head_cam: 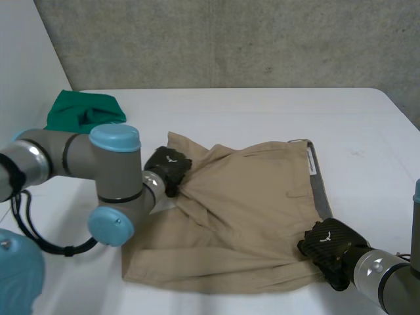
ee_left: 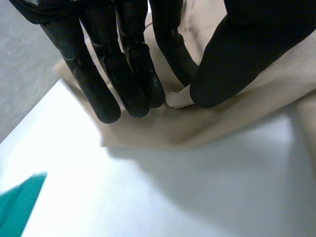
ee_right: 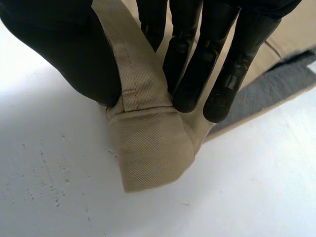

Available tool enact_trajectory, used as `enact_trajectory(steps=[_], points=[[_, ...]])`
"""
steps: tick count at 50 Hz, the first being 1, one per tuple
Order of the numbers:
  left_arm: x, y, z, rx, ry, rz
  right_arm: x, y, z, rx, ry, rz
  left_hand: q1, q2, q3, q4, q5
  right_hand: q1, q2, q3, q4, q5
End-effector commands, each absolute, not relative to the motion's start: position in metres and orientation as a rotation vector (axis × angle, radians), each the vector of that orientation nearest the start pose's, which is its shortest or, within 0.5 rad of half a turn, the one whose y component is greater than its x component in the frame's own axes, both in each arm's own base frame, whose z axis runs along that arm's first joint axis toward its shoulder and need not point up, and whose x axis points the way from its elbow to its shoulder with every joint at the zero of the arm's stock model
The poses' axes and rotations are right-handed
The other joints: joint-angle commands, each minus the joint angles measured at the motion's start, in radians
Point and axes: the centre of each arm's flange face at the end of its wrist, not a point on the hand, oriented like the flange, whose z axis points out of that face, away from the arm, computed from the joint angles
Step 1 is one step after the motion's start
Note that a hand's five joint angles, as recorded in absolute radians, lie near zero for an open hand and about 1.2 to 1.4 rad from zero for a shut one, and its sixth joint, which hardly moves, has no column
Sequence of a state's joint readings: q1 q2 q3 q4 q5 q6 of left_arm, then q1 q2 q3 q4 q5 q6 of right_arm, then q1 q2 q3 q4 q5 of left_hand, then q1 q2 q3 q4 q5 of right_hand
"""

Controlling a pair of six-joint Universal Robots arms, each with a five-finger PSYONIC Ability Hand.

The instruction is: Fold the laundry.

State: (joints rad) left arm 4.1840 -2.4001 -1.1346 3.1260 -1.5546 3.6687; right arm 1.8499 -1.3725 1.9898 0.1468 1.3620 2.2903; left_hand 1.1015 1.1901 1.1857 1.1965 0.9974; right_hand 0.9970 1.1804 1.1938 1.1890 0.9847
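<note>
table (head_cam: 262, 111): white; I see the tan shorts (head_cam: 256, 216) lying rumpled mid-table, between both hands.
shorts: far left part bunched up at left hand; near right corner at right hand, just beside the grey waistband (head_cam: 319, 187).
green cloth (head_cam: 85, 111): wadded at far left, well apart from shorts.
left hand (head_cam: 167, 167): fingers and thumb closed together, pinching a fold of shorts.
right hand (head_cam: 328, 246): thumb and fingers clamped on the hemmed corner of shorts.
</note>
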Motion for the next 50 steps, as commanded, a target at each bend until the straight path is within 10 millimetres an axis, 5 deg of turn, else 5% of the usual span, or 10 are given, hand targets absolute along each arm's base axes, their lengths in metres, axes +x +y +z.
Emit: enact_trajectory(steps=[1,6,19,27,35,40,50], points=[[-0.297,-0.290,0.131,1.229,2.298,-1.649,0.208,-0.178,0.144,-1.669,2.381,-1.281,0.295,0.206,0.211,0.200,0.224,0.399,0.216,0.202,0.207,0.237],[-0.289,-0.276,0.134,1.218,2.319,-1.640,0.208,-0.176,0.143,-1.675,2.377,-1.274,0.295,0.206,0.211,0.200,0.224,0.399,0.216,0.202,0.207,0.237],[-0.290,-0.282,0.157,1.144,2.201,-1.844,0.207,-0.176,0.143,-1.670,2.382,-1.269,0.295,0.206,0.211,0.200,0.224,0.399,0.216,0.202,0.207,0.237],[-0.297,-0.289,0.174,1.118,2.139,-1.952,0.208,-0.176,0.143,-1.670,2.382,-1.272,-0.156,-0.245,-0.241,-0.251,-0.227,0.399,0.216,0.202,0.207,0.237],[-0.294,-0.277,0.157,1.166,2.186,-1.870,0.207,-0.175,0.141,-1.669,2.386,-1.263,-0.136,-0.225,-0.220,-0.231,-0.207,0.399,0.216,0.202,0.207,0.237],[-0.290,-0.272,0.152,1.175,2.202,-1.842,0.207,-0.175,0.141,-1.669,2.385,-1.265,-0.400,-0.489,-0.484,-0.495,-0.470,0.399,0.216,0.202,0.207,0.237],[-0.287,-0.274,0.148,1.169,2.218,-1.823,0.207,-0.174,0.141,-1.672,2.382,-1.264,-0.360,-0.448,-0.444,-0.455,-0.430,0.399,0.216,0.202,0.207,0.237]])
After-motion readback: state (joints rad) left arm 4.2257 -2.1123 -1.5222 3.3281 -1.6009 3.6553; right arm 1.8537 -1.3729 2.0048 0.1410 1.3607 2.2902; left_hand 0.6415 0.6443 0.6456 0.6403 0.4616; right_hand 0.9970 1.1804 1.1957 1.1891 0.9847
